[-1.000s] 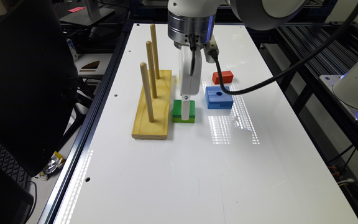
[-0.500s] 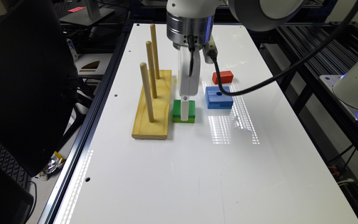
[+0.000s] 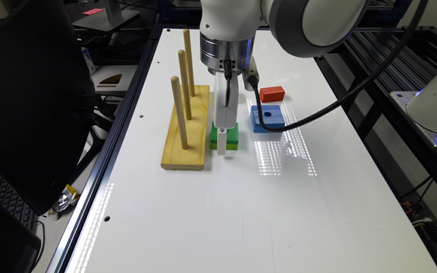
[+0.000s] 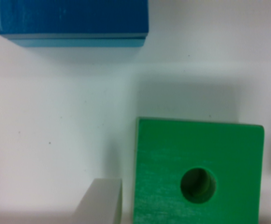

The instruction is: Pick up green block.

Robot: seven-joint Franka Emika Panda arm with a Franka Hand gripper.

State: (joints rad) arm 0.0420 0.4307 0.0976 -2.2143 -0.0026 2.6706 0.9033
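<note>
Since a second ago the claw (image 3: 222,146) has dropped a little, its fingers now down around the green block (image 3: 230,137), and no block on the bench (image 3: 241,212) has shifted. There is little risk from here of an uneven closure. In the wrist view one finger (image 4: 100,200) stands just beside the block's edge, with only a thin gap, while the other shows as a sliver at the frame's edge, so with about equal gaps both fingers would likely touch at about the same time. A risk is that the fingers ride on the bench if they go any lower, since in the exterior view the visible fingertip already seems to reach the surface. The pegboard (image 3: 186,129) stands close by on the exterior view's left, and a skewed block might be pushed toward it. The blue block (image 3: 267,118) lies apart on the exterior view's right, with the red block (image 3: 272,94) beyond it. The claw is wide, holding nothing, its fingers straddling the block, which lies flat on the bench between them with its round hole (image 4: 197,185) facing up.
</note>
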